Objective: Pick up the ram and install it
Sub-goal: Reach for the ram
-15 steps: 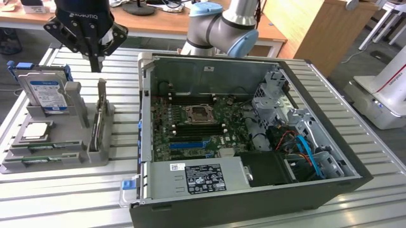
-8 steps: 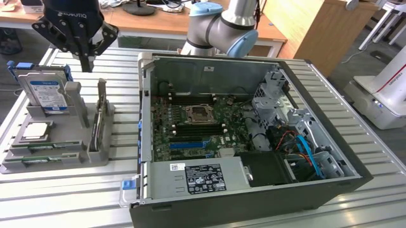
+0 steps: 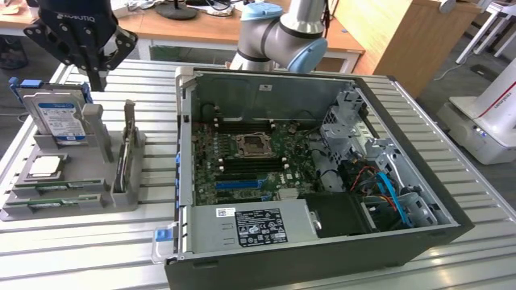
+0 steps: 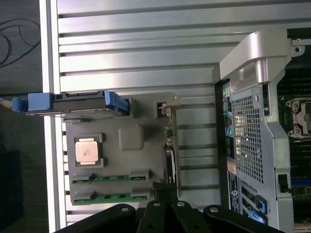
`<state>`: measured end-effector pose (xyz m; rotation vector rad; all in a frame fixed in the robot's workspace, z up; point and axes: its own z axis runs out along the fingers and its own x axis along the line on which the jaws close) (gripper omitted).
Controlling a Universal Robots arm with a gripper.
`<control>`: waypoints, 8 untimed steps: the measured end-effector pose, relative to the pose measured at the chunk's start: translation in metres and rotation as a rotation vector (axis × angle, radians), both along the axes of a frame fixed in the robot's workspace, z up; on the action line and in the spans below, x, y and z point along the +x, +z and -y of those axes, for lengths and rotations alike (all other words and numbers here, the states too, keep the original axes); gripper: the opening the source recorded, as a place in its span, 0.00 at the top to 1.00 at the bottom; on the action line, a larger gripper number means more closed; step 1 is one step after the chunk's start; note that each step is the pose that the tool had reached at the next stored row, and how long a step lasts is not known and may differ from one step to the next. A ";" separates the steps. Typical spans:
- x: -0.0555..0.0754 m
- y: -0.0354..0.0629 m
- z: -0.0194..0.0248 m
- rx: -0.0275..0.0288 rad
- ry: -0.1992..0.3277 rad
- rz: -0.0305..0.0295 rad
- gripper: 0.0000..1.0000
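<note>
Two green ram strips lie flat in the front slots of a grey holder (image 3: 96, 199), one (image 3: 58, 188) just behind the other (image 3: 57, 204). A third thin board (image 3: 127, 151) stands on edge at the holder's side nearest the case. In the wrist view the flat strips (image 4: 112, 178) (image 4: 112, 197) and the edge-on board (image 4: 168, 145) show on the holder (image 4: 131, 138). My black gripper (image 3: 98, 81) hangs shut and empty above the holder's far end, beside the hard drive. Its joined fingertips (image 4: 164, 188) sit over the holder near the edge-on board.
A hard drive (image 3: 60, 118) with a blue-white label stands upright in the holder, and a silver processor chip (image 3: 47, 166) lies in front of it. On the exterior view's right is the open computer case (image 3: 419, 241), with its motherboard (image 3: 241, 175) and empty socket (image 3: 251, 144) exposed. Everything rests on a ribbed metal table (image 3: 81, 254).
</note>
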<state>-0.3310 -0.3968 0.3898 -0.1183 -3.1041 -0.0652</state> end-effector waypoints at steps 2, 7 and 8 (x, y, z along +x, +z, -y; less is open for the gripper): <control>-0.003 -0.0001 0.0000 0.0001 0.000 -0.0035 0.89; -0.012 -0.0005 0.0000 0.0000 0.000 -0.0135 0.89; -0.014 -0.0005 0.0000 0.0000 0.000 -0.0155 0.89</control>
